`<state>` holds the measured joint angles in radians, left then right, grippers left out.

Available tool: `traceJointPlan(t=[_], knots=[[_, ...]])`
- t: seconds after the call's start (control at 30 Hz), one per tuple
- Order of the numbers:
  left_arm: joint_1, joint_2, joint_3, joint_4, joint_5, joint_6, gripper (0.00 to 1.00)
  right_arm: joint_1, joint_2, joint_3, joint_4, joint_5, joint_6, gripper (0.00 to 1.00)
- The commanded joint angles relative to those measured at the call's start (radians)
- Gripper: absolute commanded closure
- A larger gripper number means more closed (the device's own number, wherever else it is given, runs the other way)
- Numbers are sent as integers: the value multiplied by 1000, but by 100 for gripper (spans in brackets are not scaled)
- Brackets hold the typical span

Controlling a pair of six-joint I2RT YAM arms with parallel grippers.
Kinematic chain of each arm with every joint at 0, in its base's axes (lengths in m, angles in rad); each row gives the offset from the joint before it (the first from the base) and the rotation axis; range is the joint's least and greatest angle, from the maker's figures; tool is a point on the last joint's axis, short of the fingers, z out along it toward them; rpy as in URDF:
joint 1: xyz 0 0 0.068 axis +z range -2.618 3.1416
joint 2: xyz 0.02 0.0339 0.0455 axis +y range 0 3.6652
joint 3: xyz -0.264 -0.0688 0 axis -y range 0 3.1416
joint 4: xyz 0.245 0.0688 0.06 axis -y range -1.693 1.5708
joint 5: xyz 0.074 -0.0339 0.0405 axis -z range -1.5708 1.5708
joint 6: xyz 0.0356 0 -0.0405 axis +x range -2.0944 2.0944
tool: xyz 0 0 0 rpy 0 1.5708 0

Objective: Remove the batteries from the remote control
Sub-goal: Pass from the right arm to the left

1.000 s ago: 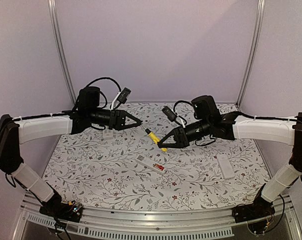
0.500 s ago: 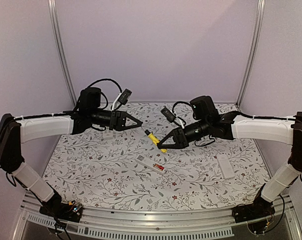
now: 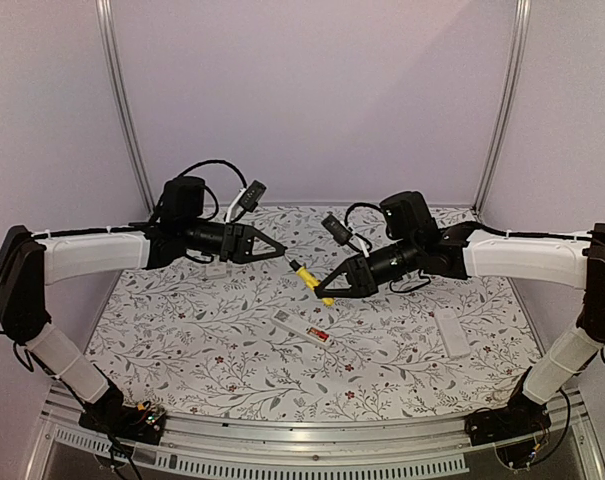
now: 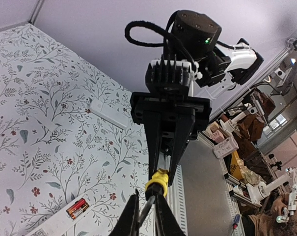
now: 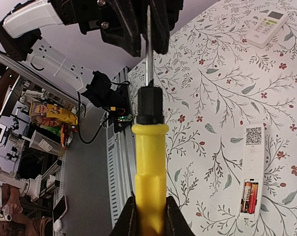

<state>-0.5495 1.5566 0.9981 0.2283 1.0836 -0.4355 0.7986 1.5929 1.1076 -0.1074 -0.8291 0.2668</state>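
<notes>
While the right gripper (image 5: pixel 149 209) clamps the tool (image 5: pixel 149 147) by its yellow handle and the jaws of the left gripper (image 4: pixel 147 219) flank its shaft, grip unclear, a mistimed release could drop it towards the batteries (image 5: pixel 248 196), seated in the remote (image 5: pixel 253 147) near centre.

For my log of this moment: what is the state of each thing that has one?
remote: back up, opened
batteries: inside the remote
second remote: face up
screwdriver: off the table
right gripper: shut on screwdriver handle
left gripper: around its shaft, grip unclear
</notes>
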Motion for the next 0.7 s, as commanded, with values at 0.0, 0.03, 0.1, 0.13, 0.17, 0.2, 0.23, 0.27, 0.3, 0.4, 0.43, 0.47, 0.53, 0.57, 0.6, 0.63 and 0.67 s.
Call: traceJointPlan(t=[0.0, 0.03, 0.1, 0.13, 0.17, 0.2, 0.23, 0.27, 0.3, 0.4, 0.43, 0.47, 0.53, 0.57, 0.6, 0.63, 0.67], knots=[[-13, 15, 2, 20, 16, 2, 90, 5, 19, 30, -9, 7, -14, 100], [-13, 14, 3, 20, 17, 3, 92, 5, 19, 30, -9, 9, -14, 100], [-14, 14, 4, 19, 18, 3, 96, 5, 15, 29, -7, 21, -15, 99], [-15, 12, 4, 20, 18, 3, 98, 5, 14, 26, -6, 32, -16, 96], [-14, 11, 4, 19, 17, 3, 100, 6, 7, 23, -3, 50, -17, 93], [-13, 9, 4, 19, 15, 2, 100, 6, 1, 17, 5, 72, -15, 89], [-12, 6, 4, 20, 8, 1, 100, 6, -10, 9, 19, 93, -12, 81], [-12, -1, 1, 25, -7, -6, 100, 5, -30, -1, 36, 113, -7, 72], [-12, -10, -6, 42, -23, -22, 100, 4, -42, -11, 53, 137, -3, 63], [-4, -57, -44, 179, -81, -118, 100, 0, -100, -53, 153, 202, 34, 38], [-2, -77, -57, 221, -110, -149, 100, -6, -117, -76, 201, 228, 62, 30], [2, -98, -74, 263, -148, -178, 100, -11, -142, -105, 259, 254, 85, 24], [3, -144, -121, 375, -234, -240, 100, -22, -188, -187, 422, 310, 169, 14], [3, -158, -139, 428, -268, -274, 100, -25, -209, -223, 497, 332, 202, 10], [3, -167, -151, 480, -302, -310, 100, -25, -226, -250, 567, 347, 242, 9], [2, -174, -163, 526, -332, -346, 100, -25, -233, -271, 622, 356, 266, 8], [3, -178, -173, 570, -353, -376, 100, -25, -240, -289, 687, 357, 314, 8]])
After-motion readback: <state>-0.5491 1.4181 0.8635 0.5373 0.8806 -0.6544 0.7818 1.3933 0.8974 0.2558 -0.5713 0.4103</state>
